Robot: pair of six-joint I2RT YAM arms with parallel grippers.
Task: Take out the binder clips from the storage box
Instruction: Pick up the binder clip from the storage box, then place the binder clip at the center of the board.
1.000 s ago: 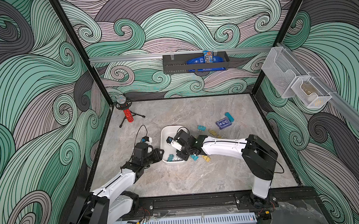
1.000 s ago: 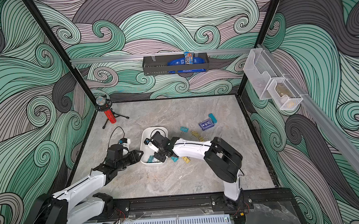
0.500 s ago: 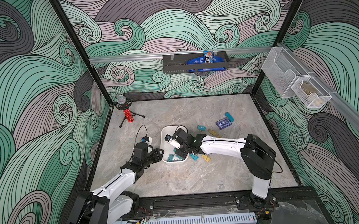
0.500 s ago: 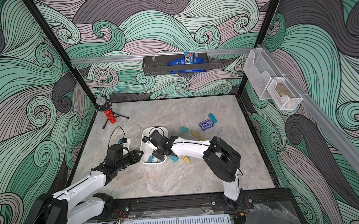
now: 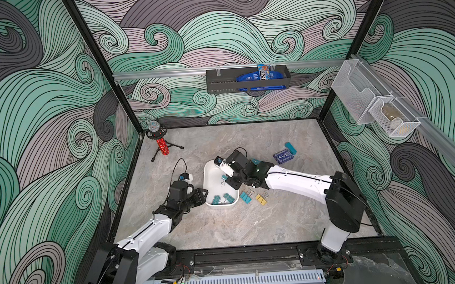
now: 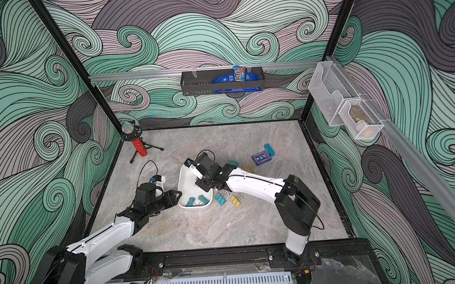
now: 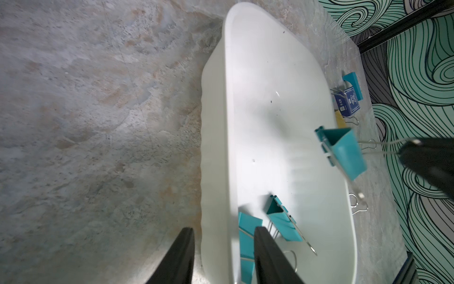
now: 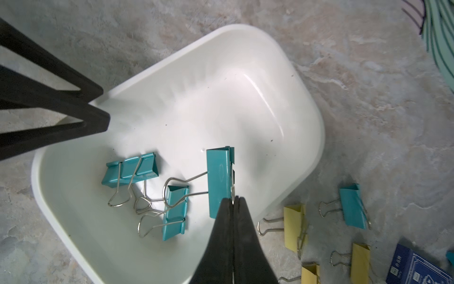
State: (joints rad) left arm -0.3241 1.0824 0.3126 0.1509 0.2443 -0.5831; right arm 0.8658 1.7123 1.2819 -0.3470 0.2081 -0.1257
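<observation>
Far back on the left of the desk (image 5: 227,230) we see a red tube on a small tripod (image 5: 162,148). Nearer us, the left hand (image 5: 202,196) meets the near left corner of the white tray (image 5: 213,176). One finger (image 7: 181,255) stands outside the wall and the other inside, and they stay part open, not gripping the wall between them. Inside the tray, at its near end, we find two loose teal clips (image 5: 216,199) lying side by side with their wire handles crossing. Over the tray's right side the right hand (image 8: 233,198) is pressed together on one wire handle of a held teal clip (image 8: 219,179). That clip's body is near the right wall, and its other handle sticks out free. Just right of the tray, on the desk, a teal clip (image 5: 245,197) and a yellow clip (image 5: 261,199) lie close together. Farther back, beside the right arm, we see another teal clip (image 6: 233,163) and several pale yellow clips (image 8: 294,226). Well to the right a dark blue card box (image 5: 284,156) lies flat, with a teal block (image 5: 290,148) just beside its far corner. White mesh baskets (image 5: 394,120) hang on the right wall.
</observation>
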